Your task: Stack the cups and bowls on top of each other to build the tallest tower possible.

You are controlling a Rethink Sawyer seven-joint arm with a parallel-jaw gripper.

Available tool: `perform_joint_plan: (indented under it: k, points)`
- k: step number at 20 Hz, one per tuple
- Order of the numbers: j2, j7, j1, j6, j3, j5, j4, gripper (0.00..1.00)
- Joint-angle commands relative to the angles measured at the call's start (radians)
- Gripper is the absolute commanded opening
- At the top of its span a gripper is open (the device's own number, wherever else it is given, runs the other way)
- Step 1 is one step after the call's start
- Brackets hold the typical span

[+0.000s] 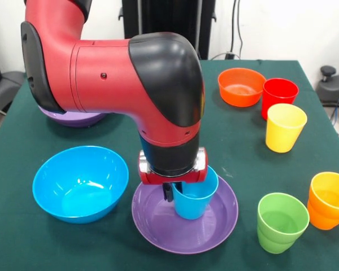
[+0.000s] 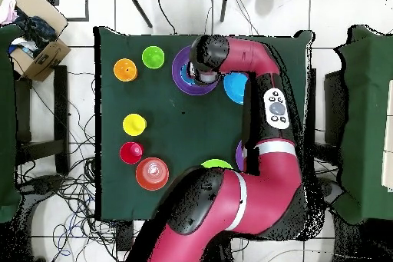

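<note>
Front view shows you the arm (image 1: 130,84) reaching down over the near purple bowl (image 1: 214,223), with the gripper (image 1: 170,191) at the rim of the blue cup (image 1: 193,199). That cup stands upright inside the purple bowl, touching its floor. You can see one dark finger (image 1: 168,192) against the cup's outer wall; the rest is hidden under the wrist, so you cannot tell whether the gripper is clamped on the cup or standing loose.

Just beside the purple bowl, on the picture's left, sits the deep blue bowl (image 1: 80,182), upright and apart from it. Behind the arm, a second purple bowl (image 1: 73,118) peeks out at the far left of the green table (image 1: 22,147).

On the picture's right you have the other pieces, all upright and separate: the green cup (image 1: 281,222) nearest the purple bowl, the orange cup (image 1: 329,200) just beside it, the yellow cup (image 1: 285,127) farther back, the red cup (image 1: 278,97) touching or nearly touching the yellow one, and the orange bowl (image 1: 241,86) beside the red cup.

From overhead, the arm covers most of the purple bowl and the cup in it. A light green bowl (image 2: 216,164) shows as a sliver at the arm's edge, near the robot's base.
</note>
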Motion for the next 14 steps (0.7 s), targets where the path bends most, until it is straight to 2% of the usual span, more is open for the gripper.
perform_joint_plan:
  k: [1,9,14]
  points:
    - [0.014,-0.223,0.022,0.040,0.084,-0.023,-0.036,0.00]
    - [-0.021,-0.217,0.043,0.139,0.066,-0.021,-0.066,0.00]
    - [0.000,-0.229,0.052,0.174,0.076,-0.023,-0.120,0.00]
